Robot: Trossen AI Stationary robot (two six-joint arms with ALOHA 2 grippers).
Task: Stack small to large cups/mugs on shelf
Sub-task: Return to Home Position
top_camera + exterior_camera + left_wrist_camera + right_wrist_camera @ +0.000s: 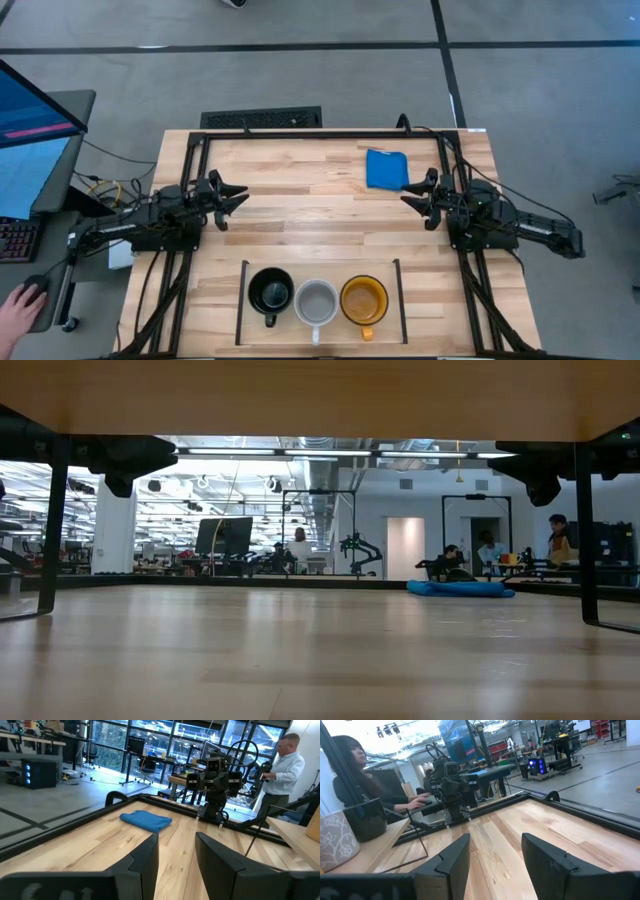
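Observation:
Three mugs stand in a row on the wood-plank shelf [318, 268] at the table's near edge, between two thin black bars: a black mug [270, 292] at the left, a pale grey-white mug [316, 301] in the middle, a yellow-orange mug [363, 299] at the right. My left gripper [238, 198] is open at the table's left side, clear of them. My right gripper [408, 195] is open at the right side, beside the blue cloth. In each wrist view the open fingers frame bare wood, in the left [176, 851] and in the right [495, 854].
A blue cloth [386, 169] lies at the far right of the table; it also shows in the left wrist view [146, 820] and the low view [458, 588]. A black metal frame [320, 133] edges the table. A person's hand [18, 304] rests on a mouse off the left side.

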